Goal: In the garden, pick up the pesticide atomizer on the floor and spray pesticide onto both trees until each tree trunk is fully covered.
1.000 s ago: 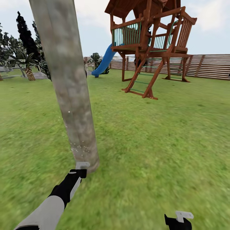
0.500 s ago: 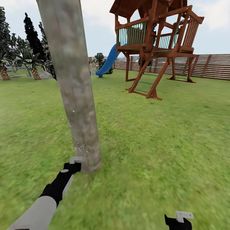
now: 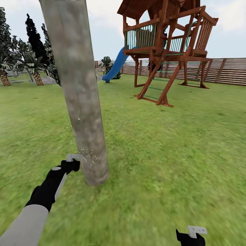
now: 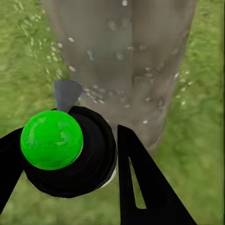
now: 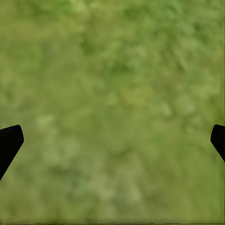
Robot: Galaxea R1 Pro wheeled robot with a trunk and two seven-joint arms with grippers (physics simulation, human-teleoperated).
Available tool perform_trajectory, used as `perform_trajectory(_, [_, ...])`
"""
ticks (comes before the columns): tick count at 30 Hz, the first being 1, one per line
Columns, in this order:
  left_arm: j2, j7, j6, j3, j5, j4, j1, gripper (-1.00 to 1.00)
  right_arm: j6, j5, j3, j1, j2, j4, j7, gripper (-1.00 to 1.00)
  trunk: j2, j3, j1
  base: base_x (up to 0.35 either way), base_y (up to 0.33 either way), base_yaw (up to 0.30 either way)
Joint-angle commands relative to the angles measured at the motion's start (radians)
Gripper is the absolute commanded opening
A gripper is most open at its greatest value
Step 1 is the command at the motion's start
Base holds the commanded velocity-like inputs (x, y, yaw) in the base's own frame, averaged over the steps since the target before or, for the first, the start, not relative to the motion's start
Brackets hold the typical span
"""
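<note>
Pesticide atomizer (image 4: 65,150): dark bottle with bright green spot and pale grey spray head, clamped between the black fingers of the left gripper (image 3: 70,164); in the head view its grey nozzle (image 3: 74,157) sits low, just beside the base of the tree trunk and aimed at it. Left arm (image 3: 32,212): reaches forward from the lower left over the grass floor (image 3: 164,164). Tree trunk (image 3: 80,99): thick, mottled grey-brown, slightly leaning; pale droplets speckle its lower part near the nozzle, and the left wrist view shows the same flecks (image 4: 117,56) scattered across the bark. Step in hand, by judgement: spraying the foot of this trunk; coverage looks partial, the specks being sparse and confined to the lower section. Next move, by judgement: keep the nozzle facing the bark and work it up and around the trunk, then carry the bottle to the second tree. Wooden play tower (image 3: 167,44) with blue slide (image 3: 116,66): well beyond, right of the trunk. Slat fence (image 3: 222,71): along the far edge. Right gripper (image 3: 191,235): low at the lower right, fingers spread wide over bare grass, holding nothing.
</note>
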Motion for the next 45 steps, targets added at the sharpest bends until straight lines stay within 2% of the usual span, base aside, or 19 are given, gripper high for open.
perform_trajectory(1, [-0.006, -0.001, 0.002, -0.005, -0.001, -0.007, 0.0, -1.0, 0.0, 0.0, 0.0, 0.0, 0.0, 0.0, 0.0, 1.0, 0.0, 0.0, 0.0, -0.274, 0.0, 0.0])
perform_trajectory(6, [-0.055, -0.002, 0.046, -0.011, -0.002, -0.065, -0.001, -1.0, 0.0, 0.0, 0.0, 0.0, 0.0, 0.0, 0.0, 1.0, 0.0, 0.0, 0.0, -0.118, 0.0, 0.0])
perform_trajectory(10, [-0.028, -0.005, 0.179, -0.001, -0.002, -0.128, -0.012, -1.0, 0.0, 0.0, 0.0, 0.0, 0.0, 0.0, 0.0, 1.0, 0.0, 0.0, 0.0, -0.002, 0.0, 0.0])
perform_trajectory(12, [-0.024, -0.005, 0.19, -0.005, -0.001, -0.133, -0.011, -1.0, 0.0, 0.0, 0.0, 0.0, 0.0, 0.0, 0.0, 1.0, 0.0, 0.0, 0.0, 0.0, 0.0, 0.0])
perform_trajectory(15, [-0.061, -0.005, 0.21, -0.059, -0.001, -0.174, -0.005, -1.0, 0.0, -0.001, 0.0, 0.0, 0.0, 0.0, 0.0, 1.0, 0.0, 0.0, 0.0, 0.0, 0.0, 0.0])
perform_trajectory(17, [-0.07, -0.005, 0.304, -0.117, 0.001, -0.294, -0.003, -1.0, 0.0, 0.0, 0.0, 0.0, 0.0, 0.0, 0.0, 1.0, 0.0, 0.0, 0.0, 0.0, 0.0, 0.0])
perform_trajectory(20, [-0.056, -0.032, 0.332, -0.1, 0.0, -0.35, -0.001, -1.0, 0.0, -0.001, 0.0, 0.0, 0.0, 0.0, 0.0, 1.0, 0.0, 0.0, 0.0, 0.0, 0.0, 0.0])
perform_trajectory(22, [-0.022, -0.163, 0.337, 0.025, -0.009, -0.357, -0.001, -1.0, 0.0, 0.0, 0.0, 0.0, 0.0, 0.0, 0.0, 1.0, 0.0, 0.0, 0.0, 0.0, 0.0, 0.0])
perform_trajectory(24, [-0.004, -0.194, 0.338, 0.043, -0.011, -0.357, -0.001, -1.0, 0.0, -0.001, 0.0, 0.0, 0.0, 0.0, 0.0, 1.0, 0.0, 0.0, 0.0, 0.0, 0.0, 0.0])
perform_trajectory(26, [-0.008, -0.203, 0.339, 0.036, -0.015, -0.357, -0.001, -1.0, 0.0, -0.001, 0.0, 0.0, 0.0, 0.0, 0.001, 1.0, 0.0, 0.0, 0.0, 0.0, 0.0, 0.0])
perform_trajectory(29, [-0.021, -0.201, 0.407, -0.074, -0.019, -0.366, -0.011, -1.0, 0.0, -0.001, 0.0, 0.0, 0.0, 0.0, 0.001, 1.0, 0.0, 0.0, 0.0, 0.0, 0.0, 0.0])
perform_trajectory(31, [-0.03, -0.2, 0.489, -0.11, -0.018, -0.425, -0.015, -1.0, 0.0, -0.001, 0.0, 0.0, 0.0, 0.0, 0.003, 1.0, 0.0, 0.0, 0.0, 0.0, 0.0, 0.0])
perform_trajectory(32, [-0.025, -0.202, 0.503, -0.104, -0.016, -0.447, -0.02, -1.0, 0.0, -0.001, 0.0, 0.0, 0.0, 0.0, 0.003, 1.0, 0.0, 0.0, 0.0, 0.0, 0.0, 0.0])
perform_trajectory(34, [-0.015, -0.207, 0.532, -0.034, -0.014, -0.472, -0.032, -1.0, 0.0, 0.0, 0.0, 0.0, 0.0, 0.0, 0.003, 1.0, 0.0, 0.0, 0.0, 0.0, 0.0, 0.0])
perform_trajectory(36, [0.022, -0.21, 0.584, 0.021, -0.012, -0.481, -0.066, -1.0, 0.0, 0.0, 0.0, 0.0, 0.0, 0.0, 0.003, 1.0, 0.0, 0.0, 0.0, 0.0, 0.0, 0.0])
perform_trajectory(38, [0.021, -0.211, 0.592, 0.015, -0.011, -0.486, -0.073, -1.0, 0.0, -0.001, 0.0, 0.0, 0.0, 0.0, 0.003, 1.0, 0.0, 0.0, 0.0, 0.0, 0.0, 0.0])
perform_trajectory(40, [0.016, -0.208, 0.601, -0.093, -0.011, -0.494, -0.077, -1.0, 0.0, 0.0, 0.0, 0.0, 0.0, 0.0, 0.003, 1.0, 0.0, 0.0, 0.0, 0.0, 0.0, 0.0])
perform_trajectory(42, [0.01, -0.208, 0.618, -0.135, -0.01, -0.53, -0.115, -1.0, 0.0, 0.0, 0.0, 0.0, 0.0, 0.0, 0.003, 1.0, 0.0, 0.0, 0.0, 0.0, 0.0, 0.0])
perform_trajectory(45, [0.024, -0.209, 0.623, -0.052, -0.002, -0.53, -0.152, -1.0, 0.0, -0.001, 0.0, 0.0, 0.0, 0.0, 0.003, 1.0, 0.0, 0.0, 0.0, 0.0, 0.0, 0.0])
